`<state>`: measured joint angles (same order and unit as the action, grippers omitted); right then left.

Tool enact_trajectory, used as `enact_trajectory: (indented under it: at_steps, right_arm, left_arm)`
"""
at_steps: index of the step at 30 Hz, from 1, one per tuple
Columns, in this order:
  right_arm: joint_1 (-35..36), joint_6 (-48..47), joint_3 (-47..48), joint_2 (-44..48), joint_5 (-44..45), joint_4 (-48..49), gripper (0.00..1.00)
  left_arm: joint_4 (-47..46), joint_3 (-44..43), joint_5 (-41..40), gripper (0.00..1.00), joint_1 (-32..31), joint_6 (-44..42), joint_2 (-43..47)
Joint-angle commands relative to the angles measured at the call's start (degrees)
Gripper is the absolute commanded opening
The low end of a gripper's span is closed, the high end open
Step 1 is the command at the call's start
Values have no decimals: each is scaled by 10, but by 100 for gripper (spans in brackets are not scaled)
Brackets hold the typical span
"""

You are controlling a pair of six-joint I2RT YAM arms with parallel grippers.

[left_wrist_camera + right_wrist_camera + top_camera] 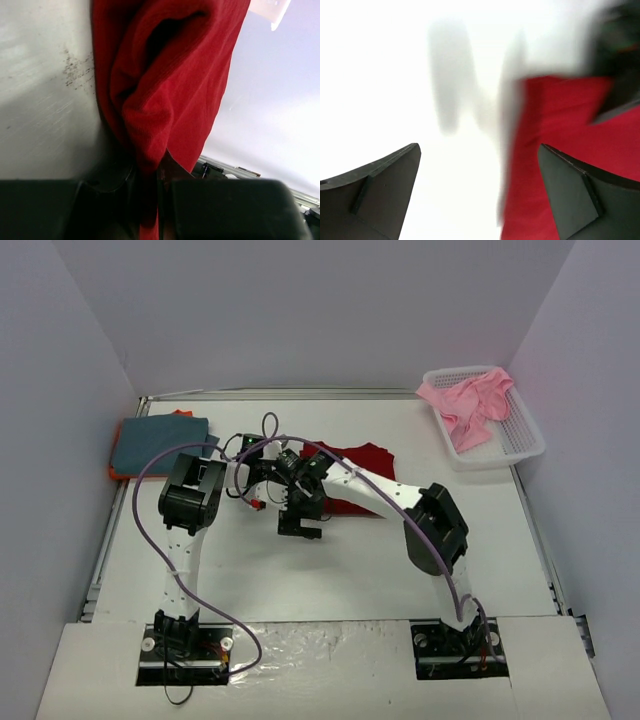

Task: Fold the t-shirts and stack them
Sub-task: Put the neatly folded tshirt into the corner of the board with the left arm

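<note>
While the dark red t-shirt (352, 480) lies near the middle of the table (330, 560), partly hidden under both arms and not yet a finished fold as far as the overhead view shows, the job looks about half done. At the far left edge a teal-blue t-shirt (160, 443) sits folded on top of an orange one (122, 472), of which only a thin rim shows, so two shirts appear already stacked. The light pink t-shirt (470, 405) is crumpled in the white basket (520, 440) at the far right corner and looks untouched. My judgement is that the red shirt's fold has to be completed, the shirt carried to the pile, and then the pink one taken out and treated the same way.

The left gripper (159, 192) is closed on a bunched fold of the red cloth; its wrist view shows the fabric pinched between the two dark fingers and rising away from them. The right gripper (479, 185) has its fingers spread wide with nothing between them, hovering just over the table at the red shirt's edge, the picture blurred. Seen from above, both arms reach forward and bend inward, so their wrists meet close together over the left part of the red shirt.
</note>
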<state>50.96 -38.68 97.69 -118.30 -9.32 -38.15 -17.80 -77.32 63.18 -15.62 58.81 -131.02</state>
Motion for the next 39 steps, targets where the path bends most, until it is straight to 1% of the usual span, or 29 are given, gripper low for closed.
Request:
enact_trajectory:
  at_steps: [1, 2, 3, 4, 5, 6, 8, 9, 10, 14, 16, 17, 18, 20, 21, 22, 23, 24, 25, 27, 28, 29, 31, 32, 33, 34, 35, 36, 39]
  right_arm:
    - [-11, -75, 0, 107, -142, -225, 100]
    - [-22, -100, -18, 121, -157, -248, 100]
    - [-57, -103, -38, 136, -157, -263, 100]
    - [-80, -103, -81, 167, -157, -260, 100]
    - [-107, -103, -101, 183, -162, -252, 100]
    - [-164, -98, -120, 198, -169, -223, 100]
    - [-223, -75, -166, 239, -162, -172, 100]
    - [-247, -26, -179, 252, -125, -101, 100]
    - [-289, -3, -191, 270, -105, -66, 100]
    - [-357, 65, -212, 267, -47, 41, 100]
    - [-372, 69, -216, 251, -54, 50, 100]
    - [-374, 70, -219, 245, -54, 55, 100]
    - [-374, 68, -226, 237, -58, 55, 100]
    - [-375, 69, -235, 213, -64, 63, 100]
    - [-375, 69, -245, 206, -69, 73, 100]
    - [-376, 67, -248, 194, -75, 74, 100]
    - [-376, 65, -251, 191, -73, 73, 100]
    - [-376, 64, -257, 190, -67, 76, 100]
    - [-377, 65, -261, 192, -67, 79, 100]
    - [-379, 64, -268, 193, -77, 85, 100]
    - [-379, 64, -272, 193, -81, 86, 100]
    - [-379, 64, -275, 194, -84, 87, 100]
    - [-380, 63, -281, 193, -88, 89, 100]
    - [-380, 64, -283, 192, -89, 91, 100]
    - [-380, 63, -284, 192, -88, 91, 100]
    - [-380, 63, -285, 191, -90, 91, 100]
    - [-380, 63, -287, 190, -90, 91, 100]
    - [-380, 63, -287, 191, -92, 91, 100]
    - [-380, 62, -291, 191, -95, 91, 100]
  left_arm:
    - [73, -38, 7, 2, 6, -57, 43]
    - [87, -44, 4, 2, 7, -78, 43]
    - [107, -49, 3, 2, 8, -85, 43]
    - [115, -53, 1, 2, 9, -93, 43]
    - [126, -65, -2, 3, 10, -111, 43]
    - [153, -72, -5, 2, 11, -123, 42]
    - [203, -101, -14, 2, 16, -171, 42]
    - [248, -111, -23, 2, 18, -189, 42]
    - [272, -121, -30, 2, 23, -207, 42]
    - [365, -173, -63, 2, 43, -292, 45]
    - [400, -195, -85, 2, 53, -308, 57]
    - [418, -206, -94, 2, 64, -331, 60]
    - [461, -219, -96, 2, 71, -344, 59]
    - [513, -276, -107, 2, 81, -386, 53]
    - [561, -296, -115, 2, 93, -402, 47]
    - [587, -340, -138, 2, 99, -420, 44]
    - [610, -362, -154, 2, 104, -451, 42]
    - [657, -384, -168, 2, 112, -468, 38]
    - [681, -432, -190, 2, 117, -494, 35]
    - [741, -482, -212, 2, 126, -513, 24]
    - [761, -535, -221, 3, 130, -525, 18]
    - [779, -560, -251, 2, 132, -540, 14]
    - [831, -611, -281, 2, 138, -560, -4]
    - [848, -656, -295, 3, 139, -576, -11]
    - [876, -674, -321, 2, 141, -584, -21]
    - [882, -684, -336, 2, 144, -586, -22]
    - [887, -688, -351, 2, 144, -616, -20]
    - [893, -693, -386, 2, 145, -627, -19]
    - [914, -706, -425, 2, 148, -668, -20]
